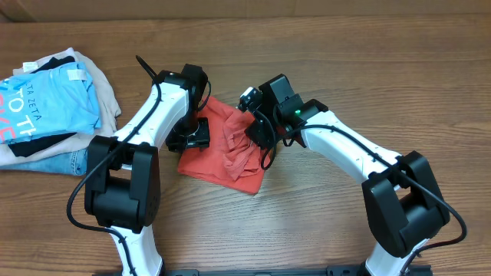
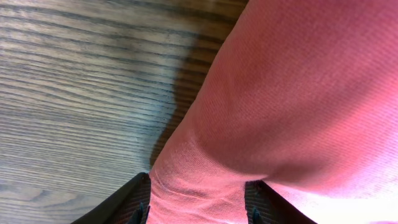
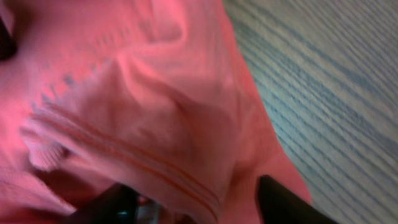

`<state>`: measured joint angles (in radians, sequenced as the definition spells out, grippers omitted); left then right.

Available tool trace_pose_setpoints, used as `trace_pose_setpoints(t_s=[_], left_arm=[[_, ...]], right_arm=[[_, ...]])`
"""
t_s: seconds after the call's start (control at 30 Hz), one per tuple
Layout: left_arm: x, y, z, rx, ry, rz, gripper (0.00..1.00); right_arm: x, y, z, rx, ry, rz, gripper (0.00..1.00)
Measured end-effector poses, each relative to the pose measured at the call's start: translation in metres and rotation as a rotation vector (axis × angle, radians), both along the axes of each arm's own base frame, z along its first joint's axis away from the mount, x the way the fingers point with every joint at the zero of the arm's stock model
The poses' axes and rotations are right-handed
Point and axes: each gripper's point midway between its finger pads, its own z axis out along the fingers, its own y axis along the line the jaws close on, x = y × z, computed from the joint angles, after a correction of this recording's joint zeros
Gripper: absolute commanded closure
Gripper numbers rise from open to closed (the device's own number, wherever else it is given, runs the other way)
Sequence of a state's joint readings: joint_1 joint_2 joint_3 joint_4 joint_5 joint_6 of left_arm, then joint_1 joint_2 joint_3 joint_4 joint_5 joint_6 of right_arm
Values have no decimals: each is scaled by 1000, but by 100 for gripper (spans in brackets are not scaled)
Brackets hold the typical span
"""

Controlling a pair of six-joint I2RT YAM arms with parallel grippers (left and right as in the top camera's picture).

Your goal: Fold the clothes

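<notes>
The left gripper [image 2: 198, 210] had its jaws pressed onto a thick fold of the coral T-shirt [image 2: 292, 93]; cloth also lay between the jaws of the right gripper [image 3: 199, 208], its hold impossible to tell. The overhead showed the shirt crumpled on the table [image 1: 345, 61] between both grippers.

A light blue printed tee [image 1: 52, 100] tops a folded garment pile [image 1: 65, 161] on the wooden table [image 1: 368, 61].

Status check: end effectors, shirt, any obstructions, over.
Left end effector pressed onto shirt. Right end effector closing on shirt. Shirt bunched, not yet flat. Clothes pile beyond left arm, not in way.
</notes>
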<state>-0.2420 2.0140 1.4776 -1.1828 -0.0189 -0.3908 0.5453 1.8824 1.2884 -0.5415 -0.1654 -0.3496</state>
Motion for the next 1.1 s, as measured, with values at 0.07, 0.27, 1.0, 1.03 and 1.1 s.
trace_pose_setpoints(t_s=[0.07, 0.27, 1.0, 1.03, 1.1], left_arm=[[0, 0, 0, 0, 0, 0, 47], [-2, 0, -1, -1, 5, 0, 48], [-8, 1, -7, -2, 21, 1, 48], [-8, 1, -7, -2, 21, 1, 47], [-8, 1, -7, -2, 21, 1, 48]], right_arm=[[0, 3, 1, 5, -9, 5, 76], [10, -1, 3, 23, -10, -107, 92], [24, -72, -7, -1, 130, -529, 52], [22, -72, -6, -3, 132, -530, 52], [21, -75, 6, -1, 115, -536, 52]])
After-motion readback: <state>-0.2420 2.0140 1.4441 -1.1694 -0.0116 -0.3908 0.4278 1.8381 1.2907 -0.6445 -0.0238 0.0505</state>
